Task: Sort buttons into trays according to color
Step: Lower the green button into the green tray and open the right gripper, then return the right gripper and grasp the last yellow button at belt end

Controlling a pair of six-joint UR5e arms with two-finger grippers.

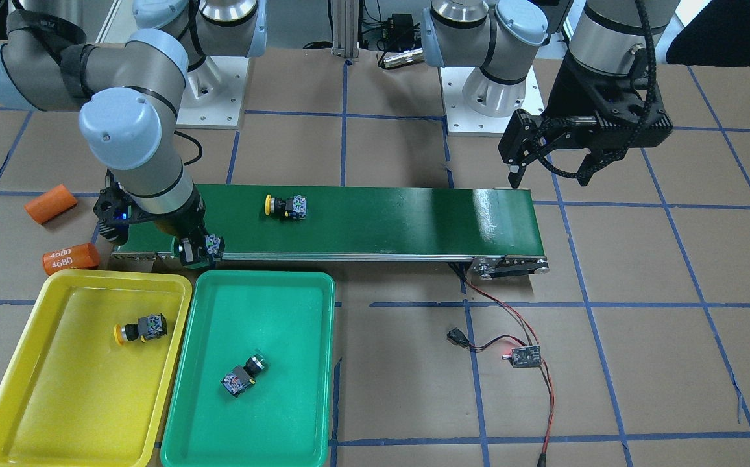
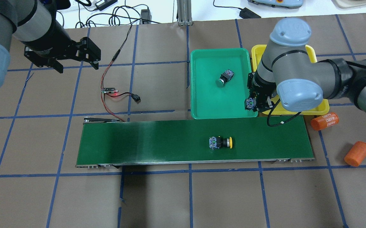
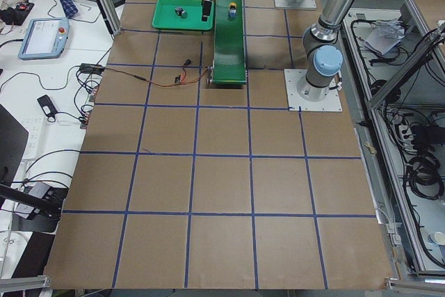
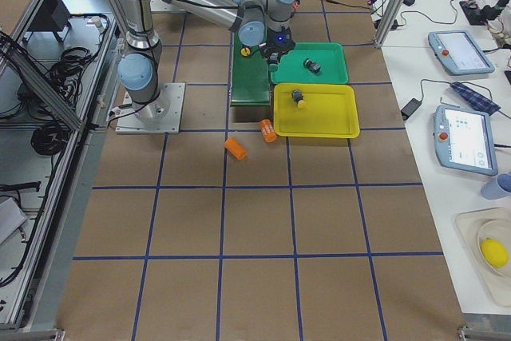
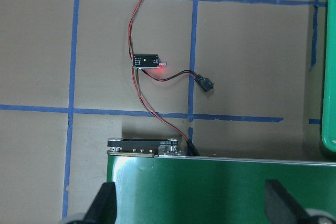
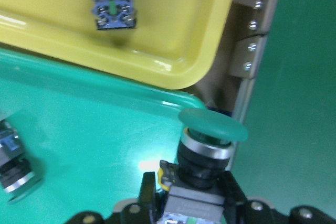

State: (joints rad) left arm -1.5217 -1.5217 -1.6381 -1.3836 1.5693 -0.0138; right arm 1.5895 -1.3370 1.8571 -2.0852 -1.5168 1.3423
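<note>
My right gripper (image 1: 197,254) is shut on a green-capped button (image 6: 210,153), held over the corner where the conveyor meets the green tray (image 1: 284,324) and yellow tray (image 1: 57,389). A yellow button (image 1: 286,205) lies on its side on the belt, a little toward the belt's middle from that gripper. Another yellow button (image 1: 141,328) lies in the yellow tray, and a green button (image 1: 243,375) lies in the green tray. My left gripper (image 1: 547,165) hangs open and empty above the table, just past the belt's other end.
The long dark-green conveyor (image 1: 381,220) runs across the table behind the trays. Two orange cylinders (image 1: 50,203) (image 1: 70,258) lie beyond the yellow tray's end. A small circuit board (image 1: 523,356) with red and black wires lies near the belt's far end.
</note>
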